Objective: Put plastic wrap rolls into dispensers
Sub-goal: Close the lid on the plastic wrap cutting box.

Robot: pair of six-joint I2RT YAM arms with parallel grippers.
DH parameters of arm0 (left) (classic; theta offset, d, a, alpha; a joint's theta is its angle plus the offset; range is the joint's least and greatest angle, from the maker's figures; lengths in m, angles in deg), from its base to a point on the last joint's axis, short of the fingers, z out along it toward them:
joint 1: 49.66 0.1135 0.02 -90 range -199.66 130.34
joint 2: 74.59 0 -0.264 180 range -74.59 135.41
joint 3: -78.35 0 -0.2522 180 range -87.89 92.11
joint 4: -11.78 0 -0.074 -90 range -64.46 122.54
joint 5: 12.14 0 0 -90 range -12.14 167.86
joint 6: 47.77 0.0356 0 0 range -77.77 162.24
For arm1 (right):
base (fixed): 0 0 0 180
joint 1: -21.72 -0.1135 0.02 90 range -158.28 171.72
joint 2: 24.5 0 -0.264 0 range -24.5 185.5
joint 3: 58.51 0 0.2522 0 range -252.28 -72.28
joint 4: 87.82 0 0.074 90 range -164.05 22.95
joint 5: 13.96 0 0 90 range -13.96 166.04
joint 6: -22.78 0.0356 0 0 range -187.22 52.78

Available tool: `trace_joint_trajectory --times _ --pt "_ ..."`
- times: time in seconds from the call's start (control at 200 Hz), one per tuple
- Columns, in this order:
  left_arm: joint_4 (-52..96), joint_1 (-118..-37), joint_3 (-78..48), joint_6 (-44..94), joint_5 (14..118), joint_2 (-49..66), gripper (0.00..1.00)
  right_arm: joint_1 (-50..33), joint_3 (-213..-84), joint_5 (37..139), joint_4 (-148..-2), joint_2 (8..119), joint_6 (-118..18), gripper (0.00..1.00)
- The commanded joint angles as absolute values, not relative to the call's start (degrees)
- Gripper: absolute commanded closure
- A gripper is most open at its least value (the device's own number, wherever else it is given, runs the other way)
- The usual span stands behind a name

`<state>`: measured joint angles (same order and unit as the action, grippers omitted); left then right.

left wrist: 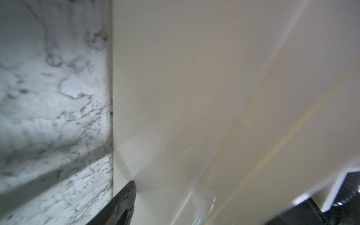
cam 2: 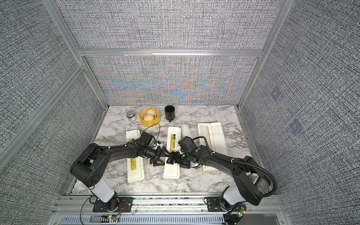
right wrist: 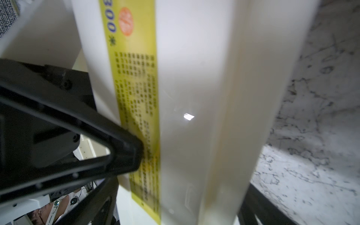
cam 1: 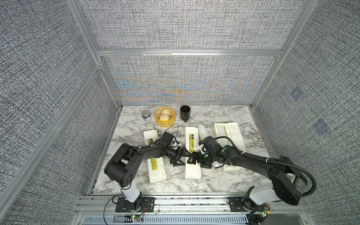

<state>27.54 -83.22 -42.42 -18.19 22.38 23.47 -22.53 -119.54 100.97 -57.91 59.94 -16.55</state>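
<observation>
Three cream dispensers lie side by side on the marble top. The left dispenser [cam 1: 155, 167] and the middle dispenser [cam 1: 191, 175] are closed, labels up. The right dispenser [cam 1: 235, 136] lies open with a plastic wrap roll [cam 1: 221, 134] in its trough. Another roll [cam 1: 202, 131] lies on the table against the middle dispenser's right side. My right gripper [cam 1: 195, 163] straddles the middle dispenser [right wrist: 194, 78], its fingers wide and pressed against both long sides. My left gripper [cam 1: 186, 159] is open at that box's left edge, one fingertip [right wrist: 128, 153] resting on the yellow label.
At the back stand a small jar [cam 1: 146, 116], a yellow bamboo steamer [cam 1: 165, 116] with buns and a black cup [cam 1: 185, 113]. Fabric walls close in the table on three sides. The two arms meet low over the middle of the table.
</observation>
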Motion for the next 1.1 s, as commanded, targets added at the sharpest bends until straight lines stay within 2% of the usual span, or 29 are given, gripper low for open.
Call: trace_joint_trajectory --times 0.0,0.235,0.691,0.871,1.006,1.091 --pt "19.56 -84.9 -41.55 -20.43 21.46 24.81 0.21 -23.19 -119.23 104.73 -63.0 61.18 -16.51 0.1" --pt "18.41 -85.33 -40.1 -21.0 21.87 26.1 0.19 -23.12 -119.4 105.31 -62.69 61.64 -17.08 0.09" --pt "1.86 -85.87 -41.86 -31.08 18.1 30.85 0.17 -23.1 -120.75 106.85 -63.61 63.42 -16.29 0.09" --pt "-9.96 -86.13 -44.59 -38.99 16.47 32.08 0.18 -22.88 -121.07 107.31 -64.12 64.0 -17.16 0.09" --pt "-8.56 -86.13 -46.05 -38.05 16.16 30.97 0.17 -22.3 -120.41 107.33 -64.78 63.95 -17.48 0.09" --pt "-0.33 -86.11 -45.01 -32.75 17.59 29.1 0.18 -22.17 -119.35 107.2 -65.49 63.74 -17.22 0.09"
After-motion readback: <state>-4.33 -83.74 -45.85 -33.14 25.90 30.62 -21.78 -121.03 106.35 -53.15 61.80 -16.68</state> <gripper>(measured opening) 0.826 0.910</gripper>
